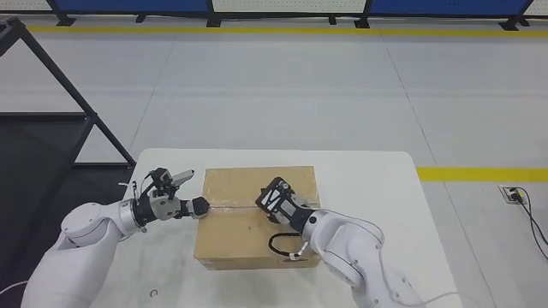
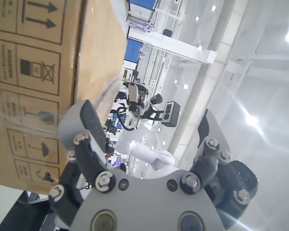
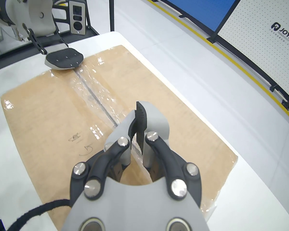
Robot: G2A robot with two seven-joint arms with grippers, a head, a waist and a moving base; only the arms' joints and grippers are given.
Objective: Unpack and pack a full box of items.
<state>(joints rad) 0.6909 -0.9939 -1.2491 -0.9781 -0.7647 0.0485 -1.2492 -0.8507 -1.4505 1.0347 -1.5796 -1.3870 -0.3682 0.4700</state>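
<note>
Top view: the closed cardboard box (image 1: pixel 240 231) sits on the white bench (image 1: pixel 385 188). The left tool (image 1: pixel 199 206) is at the box's left edge, level with the taped seam (image 1: pixel 231 210). The right tool (image 1: pixel 267 201) is over the box's top, by the same seam.

Left wrist view: the left tool (image 2: pixel 147 111) is spread wide, with one finger (image 2: pixel 91 118) just beside the box's (image 2: pixel 38 49) upper corner edge.

Right wrist view: the right tool (image 3: pixel 138 111) is pressed together just above the box's (image 3: pixel 50 111) seam (image 3: pixel 94 94). One left-tool finger (image 3: pixel 65 60) lies at the seam's far end.
</note>
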